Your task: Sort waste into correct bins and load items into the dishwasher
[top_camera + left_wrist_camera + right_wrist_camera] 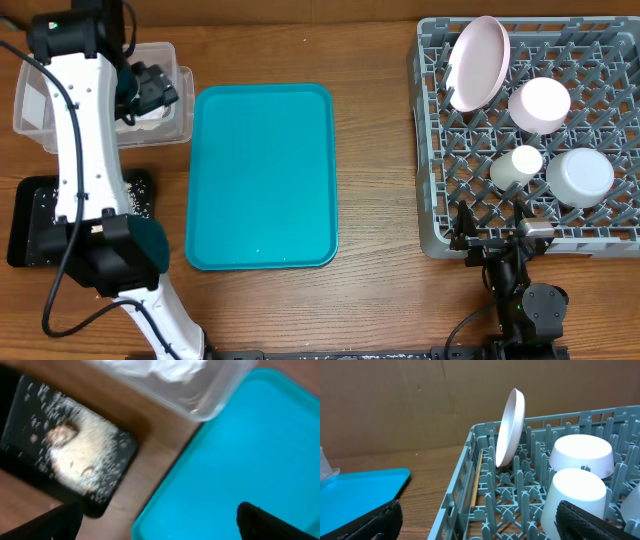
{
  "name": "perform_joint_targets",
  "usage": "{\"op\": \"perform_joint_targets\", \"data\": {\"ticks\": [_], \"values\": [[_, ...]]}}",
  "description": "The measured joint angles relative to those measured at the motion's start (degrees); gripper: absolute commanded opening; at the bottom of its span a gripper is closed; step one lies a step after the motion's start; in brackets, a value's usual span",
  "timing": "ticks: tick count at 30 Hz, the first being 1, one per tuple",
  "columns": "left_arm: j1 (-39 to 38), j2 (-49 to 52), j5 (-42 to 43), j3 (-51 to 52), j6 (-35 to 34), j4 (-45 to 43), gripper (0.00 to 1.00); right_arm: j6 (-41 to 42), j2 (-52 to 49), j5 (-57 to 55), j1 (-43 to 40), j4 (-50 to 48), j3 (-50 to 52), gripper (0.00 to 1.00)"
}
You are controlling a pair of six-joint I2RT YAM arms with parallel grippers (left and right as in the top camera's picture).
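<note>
Dishwasher rack (432,200) at the table's right holds a pink plate (478,62) upright. The right gripper (480,525) is at its near edge, fingers wide, empty. The left gripper (150,90) is also wide and empty, over the clear bin (172,55).

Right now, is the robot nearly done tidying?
Nearly, it seems. Done: the teal tray is bare; pink plate, two bowls and cup sit in the dish rack; paper in the clear bin, food scraps in the black bin. In hand: nothing, left gripper and right gripper open. Left: nothing visible.
</note>
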State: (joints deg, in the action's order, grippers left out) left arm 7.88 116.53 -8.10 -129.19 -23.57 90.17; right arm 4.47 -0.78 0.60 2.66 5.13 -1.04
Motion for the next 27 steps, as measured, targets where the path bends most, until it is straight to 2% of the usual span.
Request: {"op": "perform_joint_targets", "data": {"ticks": [9,12,15,22,27], "values": [[-12.07,-13.86,0.39,0.2,11.28,-2.38,1.0,-0.02,0.0,0.0,0.0,0.0,0.0,1.0],[-12.72,-18.4,0.0,0.9,12.79,-3.26,1.0,-0.02,0.0,-0.02,0.0,0.0,0.0,1.0],[-12.63,-23.04,-0.33,5.84,13.51,-6.49,1.0,-0.02,0.0,0.0,0.02,0.02,0.0,1.0],[-12.63,-35.5,0.87,33.86,14.21,-23.74,1.0,-0.02,0.0,0.0,0.02,0.0,0.0,1.0],[-12.63,-47.19,4.07,59.54,15.67,-44.06,1.0,-0.04,0.11,0.02,0.0,0.04,0.0,1.0]]}}
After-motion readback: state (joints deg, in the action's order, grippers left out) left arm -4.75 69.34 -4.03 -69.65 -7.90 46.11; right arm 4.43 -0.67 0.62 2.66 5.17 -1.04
